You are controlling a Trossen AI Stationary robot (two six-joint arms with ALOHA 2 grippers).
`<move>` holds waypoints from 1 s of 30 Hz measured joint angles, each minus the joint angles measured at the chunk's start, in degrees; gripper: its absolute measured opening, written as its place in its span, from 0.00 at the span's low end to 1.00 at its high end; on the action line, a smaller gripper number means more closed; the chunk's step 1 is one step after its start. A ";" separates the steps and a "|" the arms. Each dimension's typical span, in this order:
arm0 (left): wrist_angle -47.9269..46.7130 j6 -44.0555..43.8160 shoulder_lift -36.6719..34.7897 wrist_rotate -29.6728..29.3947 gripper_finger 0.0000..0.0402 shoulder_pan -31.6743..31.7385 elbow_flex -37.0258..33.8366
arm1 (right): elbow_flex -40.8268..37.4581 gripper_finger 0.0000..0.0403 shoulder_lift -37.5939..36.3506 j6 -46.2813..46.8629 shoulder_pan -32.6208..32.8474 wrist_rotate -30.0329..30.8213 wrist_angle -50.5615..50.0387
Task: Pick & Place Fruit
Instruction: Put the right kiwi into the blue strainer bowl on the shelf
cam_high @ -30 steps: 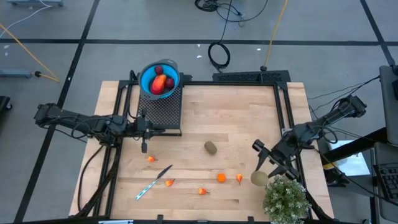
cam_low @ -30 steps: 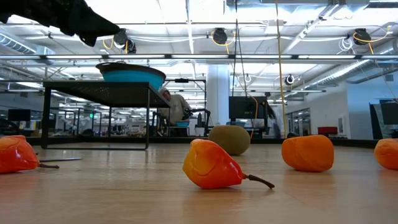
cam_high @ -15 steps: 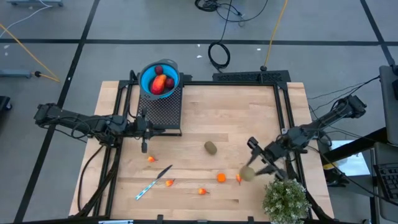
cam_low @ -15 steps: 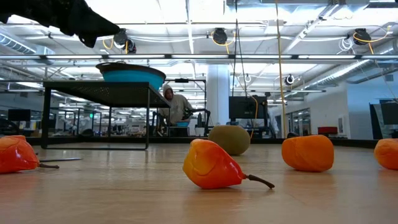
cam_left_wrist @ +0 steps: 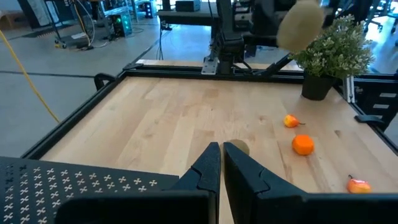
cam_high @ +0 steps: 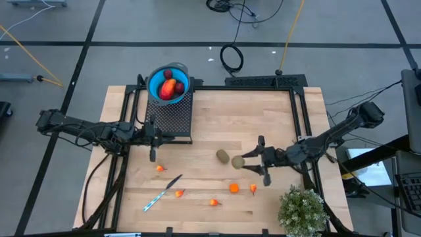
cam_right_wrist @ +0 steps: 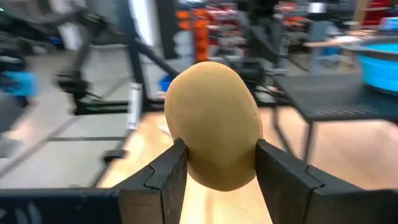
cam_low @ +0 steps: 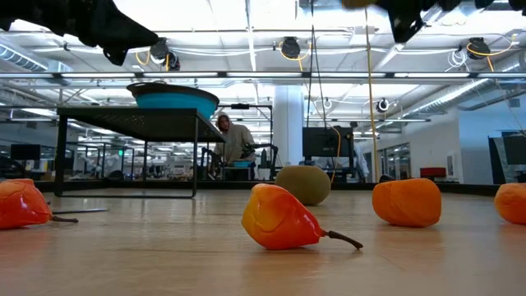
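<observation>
My right gripper hangs above the middle of the table, shut on an olive-brown oval fruit. In the low view that gripper shows at the top edge. A second olive oval lies on the table just left of it. Several small orange pieces lie on the wood toward the near edge. A blue bowl with red fruit stands on a black mesh rack at the far left. My left gripper is shut and holds nothing beside the rack's near edge. My right gripper pinches the oval fruit between its two fingers, one on each side of its lower half. The fingers come level from the table's right side. The fruit stands out past the fingertips, lifted clear of the table.
A bushy green plant stands at the near right corner. A knife with a dark blade and a light-blue handle lies near the front left among the orange pieces. A black frame borders the wood. A person sits in the room behind.
My right gripper has swung from beside the plant at the right edge toward the table's middle, turning to face the left side. It has carried the oval fruit along, clear of the table. It now shows at the top of the low view.
</observation>
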 joint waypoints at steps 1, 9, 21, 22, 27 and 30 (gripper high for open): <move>0.23 -0.10 0.01 0.00 0.05 0.00 0.00 | 0.00 0.41 0.77 -0.02 -0.02 1.28 0.02; 4.66 -1.10 0.02 0.69 0.05 0.02 0.00 | 0.00 0.41 6.93 -5.38 -0.20 8.93 0.05; 17.89 1.19 8.38 4.37 0.11 0.02 0.00 | 0.00 0.41 11.56 -15.61 -6.20 9.83 6.12; 19.18 1.60 9.43 4.37 0.14 0.02 0.01 | 0.00 0.41 11.56 -16.70 -6.65 9.83 6.51; 24.91 2.18 14.14 4.37 0.29 0.02 0.01 | -0.02 0.41 11.56 -21.54 -8.57 9.80 10.74; 28.65 2.90 16.91 4.42 0.40 0.02 0.01 | -0.02 0.41 11.54 -24.09 -9.05 9.68 13.94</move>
